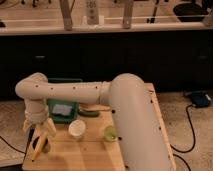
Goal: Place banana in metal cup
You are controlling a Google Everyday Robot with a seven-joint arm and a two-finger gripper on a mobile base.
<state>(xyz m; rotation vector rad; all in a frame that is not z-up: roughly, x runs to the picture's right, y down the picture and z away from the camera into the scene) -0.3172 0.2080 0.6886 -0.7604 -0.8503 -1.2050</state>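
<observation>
The yellow banana (38, 145) is at the table's front left corner, slanting from upper right to lower left. A small dark round shape beside its middle looks like the metal cup (46, 146), mostly hidden by the banana. My gripper (38, 128) hangs straight above the banana's upper end. Its two pale fingers (27, 125) are spread apart on either side of the banana. I cannot tell whether the banana's end is inside the cup.
A white cup (77, 128) and a light green cup (110, 133) stand on the wooden table (85, 157). A green tray (62, 107) and a dark green elongated item (90, 112) lie behind them. My thick white arm (135, 120) covers the table's right side. A cable (190, 125) runs along the floor at right.
</observation>
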